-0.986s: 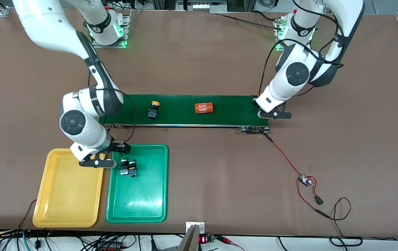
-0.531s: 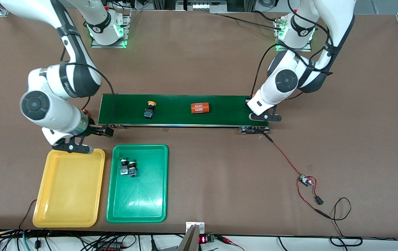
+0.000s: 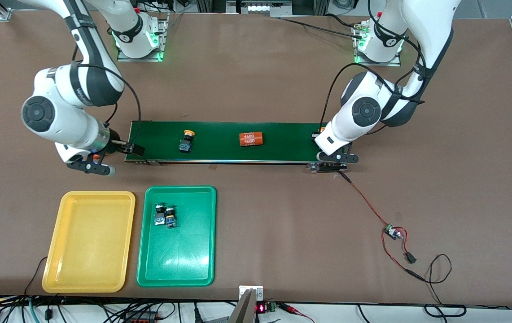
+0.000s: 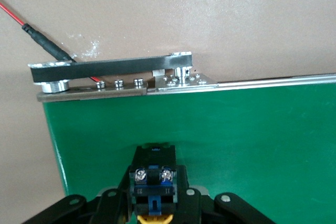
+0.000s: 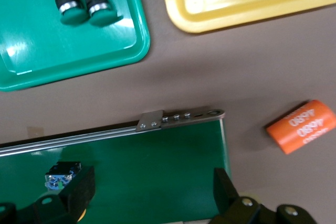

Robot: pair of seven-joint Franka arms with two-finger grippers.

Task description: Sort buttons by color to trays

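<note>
Right gripper [image 3: 103,159] swung off trays back to conveyor [image 3: 282,150] end, fingers wide, empty. Left gripper [image 3: 334,152] clamped on button [image 4: 152,184] over belt's other end. Yellow button [image 3: 186,142] riding toward us, so we'd wait, grab body squarely, drop in yellow tray [image 3: 58,273].

Bright even light, soft shadows, slight wrist-view blur.

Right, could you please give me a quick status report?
Left gripper shut on a button over conveyor belt. Right gripper open over belt end. Yellow button, orange cylinder on belt.
</note>
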